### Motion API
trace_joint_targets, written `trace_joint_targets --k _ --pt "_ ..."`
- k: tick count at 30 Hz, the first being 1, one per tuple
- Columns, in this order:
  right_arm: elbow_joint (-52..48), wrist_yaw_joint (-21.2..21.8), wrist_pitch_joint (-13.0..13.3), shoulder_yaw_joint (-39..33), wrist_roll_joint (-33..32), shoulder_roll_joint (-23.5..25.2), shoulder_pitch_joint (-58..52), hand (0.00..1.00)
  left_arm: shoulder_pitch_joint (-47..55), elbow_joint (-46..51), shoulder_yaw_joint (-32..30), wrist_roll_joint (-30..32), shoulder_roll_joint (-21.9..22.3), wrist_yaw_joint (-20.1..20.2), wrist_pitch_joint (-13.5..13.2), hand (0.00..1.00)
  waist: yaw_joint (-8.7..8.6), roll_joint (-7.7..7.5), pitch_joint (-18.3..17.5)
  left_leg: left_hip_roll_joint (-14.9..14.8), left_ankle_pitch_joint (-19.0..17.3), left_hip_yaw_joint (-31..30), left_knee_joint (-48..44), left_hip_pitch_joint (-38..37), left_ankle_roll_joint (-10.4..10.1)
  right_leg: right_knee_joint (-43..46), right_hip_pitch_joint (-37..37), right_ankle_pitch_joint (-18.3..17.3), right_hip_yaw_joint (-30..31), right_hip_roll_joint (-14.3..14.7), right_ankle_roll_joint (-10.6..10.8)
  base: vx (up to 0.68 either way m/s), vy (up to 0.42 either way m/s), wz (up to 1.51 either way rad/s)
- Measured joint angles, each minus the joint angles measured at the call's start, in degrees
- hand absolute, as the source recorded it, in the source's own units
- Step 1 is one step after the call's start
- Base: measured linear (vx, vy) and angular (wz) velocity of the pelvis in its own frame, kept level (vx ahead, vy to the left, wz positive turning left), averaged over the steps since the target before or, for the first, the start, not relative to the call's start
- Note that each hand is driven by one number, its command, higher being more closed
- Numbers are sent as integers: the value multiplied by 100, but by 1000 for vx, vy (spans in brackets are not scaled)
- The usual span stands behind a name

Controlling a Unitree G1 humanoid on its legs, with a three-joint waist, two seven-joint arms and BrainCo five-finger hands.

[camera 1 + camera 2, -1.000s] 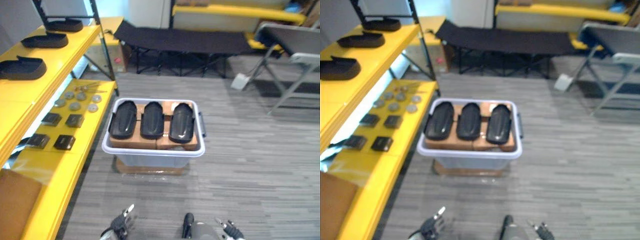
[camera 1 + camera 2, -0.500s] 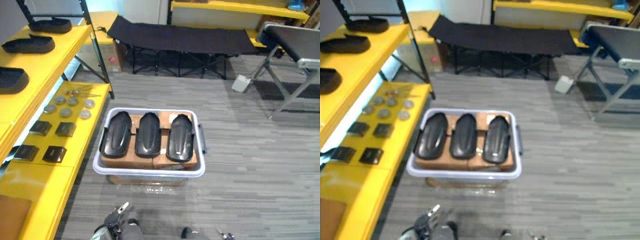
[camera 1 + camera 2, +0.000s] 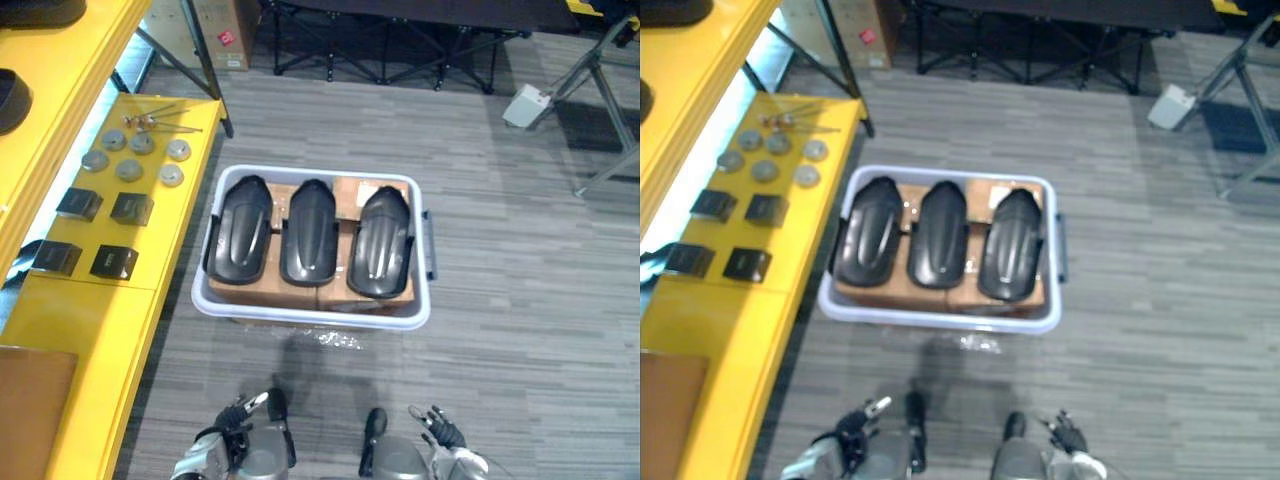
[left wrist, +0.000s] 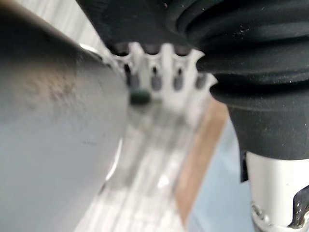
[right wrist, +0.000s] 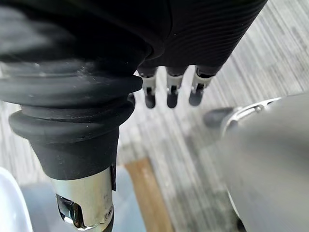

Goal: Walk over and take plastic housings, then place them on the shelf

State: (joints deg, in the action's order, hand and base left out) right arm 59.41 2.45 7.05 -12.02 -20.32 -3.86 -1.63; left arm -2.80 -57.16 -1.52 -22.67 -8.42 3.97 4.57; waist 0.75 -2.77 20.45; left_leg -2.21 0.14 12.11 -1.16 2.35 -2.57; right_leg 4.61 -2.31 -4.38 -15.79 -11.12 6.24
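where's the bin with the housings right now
In the left eye view the bin sits on the floor at centre, just right of the yellow shelf, holding three black housings side by side.

Cardboard boxes [image 3: 262, 293] mostly hidden under 3 housings [image 3: 309, 232].

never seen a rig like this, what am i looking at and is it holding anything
This is a humanoid robot seen through its own cameras. The two wide pictures come from its head, looking down; the two close ones from its wrists, along each hand. On the floor stands a pale bin with three black plastic housings lying on cardboard boxes. At the left is a yellow shelf with grey discs and black blocks. The left hand and right hand hang low, fingers relaxed, holding nothing.
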Motion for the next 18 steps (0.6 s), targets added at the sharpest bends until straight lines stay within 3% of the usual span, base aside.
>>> trace_joint_targets --k 6,11,13,18 --pt "-58 -507 -85 -120 -491 2 347 0 -67 64 -9 81 -2 -326 -265 0 -7 -14 266 29 178 -7 278 74 13 25 174 51 10 -8 70 14 6 3" --pt "-182 -632 -121 -238 -611 -8 450 0 -300 102 15 74 -4 -386 -383 0 -13 -13 446 19 177 75 287 107 13 104 300 104 151 -8 80 4 22 -7" --pt "-222 -643 -113 -245 -603 -19 452 0 -451 229 60 49 -3 -385 -500 0 -118 4 500 13 176 11 253 205 17 348 466 110 184 -25 86 1 37 9" --pt "-278 -1058 135 -251 -691 -19 443 0 -684 479 261 57 -31 -391 -520 0 -218 5 688 14 126 -312 -6 385 103 1169 752 109 300 -112 85 -23 52 33"
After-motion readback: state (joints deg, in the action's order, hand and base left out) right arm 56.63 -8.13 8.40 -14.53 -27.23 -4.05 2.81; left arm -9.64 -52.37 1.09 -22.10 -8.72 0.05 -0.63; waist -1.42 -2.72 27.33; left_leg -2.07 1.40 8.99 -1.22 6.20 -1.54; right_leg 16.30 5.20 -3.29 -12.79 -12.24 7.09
